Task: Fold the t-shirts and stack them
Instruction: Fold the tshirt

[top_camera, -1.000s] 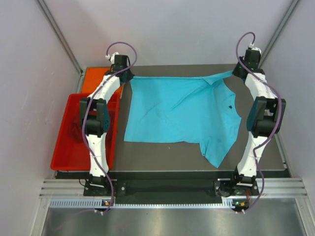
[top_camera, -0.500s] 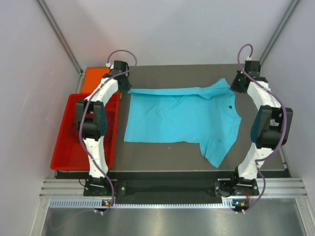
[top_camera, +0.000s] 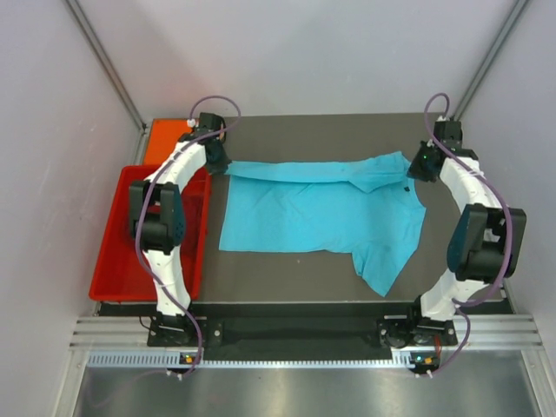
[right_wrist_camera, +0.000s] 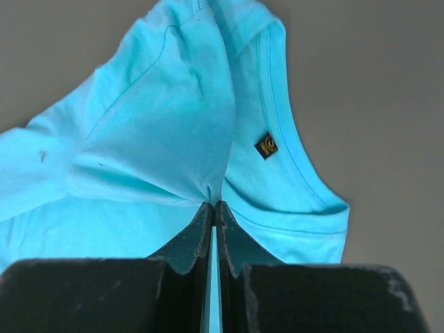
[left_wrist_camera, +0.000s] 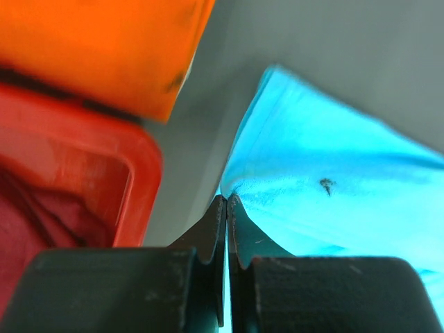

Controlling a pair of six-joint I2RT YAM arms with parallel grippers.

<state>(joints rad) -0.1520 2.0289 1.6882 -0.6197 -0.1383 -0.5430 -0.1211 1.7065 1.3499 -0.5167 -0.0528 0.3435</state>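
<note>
Far edge of turquoise t-shirt (top_camera: 321, 213) pulled toward 6 o'clock; left gripper (left_wrist_camera: 227, 207) pinching its 10 o'clock corner, right gripper (right_wrist_camera: 213, 208) pinching 2 o'clock.

turquoise t-shirt (top_camera: 313, 213) laid out in the middle, far edge folded over, sleeve poking out near-right, orange t-shirt (top_camera: 163, 143) at far-left corner, maroon t-shirt (left_wrist_camera: 31, 229) crumpled in red tray (top_camera: 113, 280)

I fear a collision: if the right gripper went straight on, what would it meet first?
Likely the blue shirt itself: the right gripper is shut on a fold, and more cloth lies just ahead of its tips. Past that, grey table; depth is unclear.
</note>
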